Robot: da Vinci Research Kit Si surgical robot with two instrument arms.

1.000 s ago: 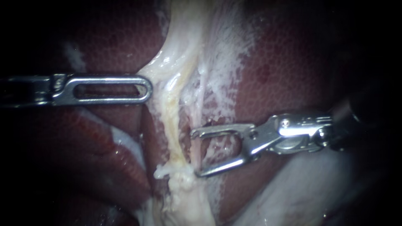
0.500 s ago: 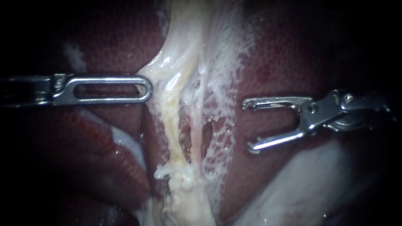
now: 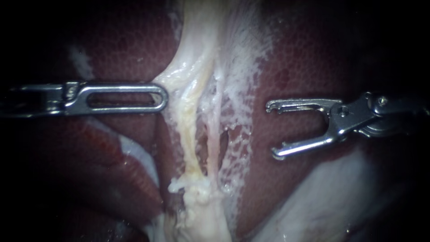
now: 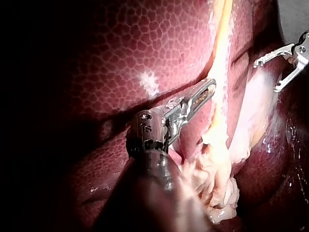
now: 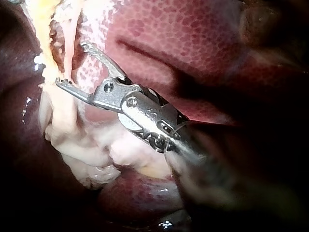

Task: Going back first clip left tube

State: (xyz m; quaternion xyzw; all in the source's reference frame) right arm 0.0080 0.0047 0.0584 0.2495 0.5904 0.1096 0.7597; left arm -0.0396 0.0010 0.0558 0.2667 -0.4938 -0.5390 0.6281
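Two tubes are running vertically, side by side; left instrument is clamping tissue, right instrument is gaping empty.

Two tubes run side by side down the middle of the liver, the left tube just beside the right tube. The left instrument touches the tissue left of them; the right instrument lies well apart to their right, over the liver

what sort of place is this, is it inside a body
Probably a surgical bench, seen close through an endoscope: mottled red liver, pale tubes over it, the left instrument beside them and the right instrument with jaws open.
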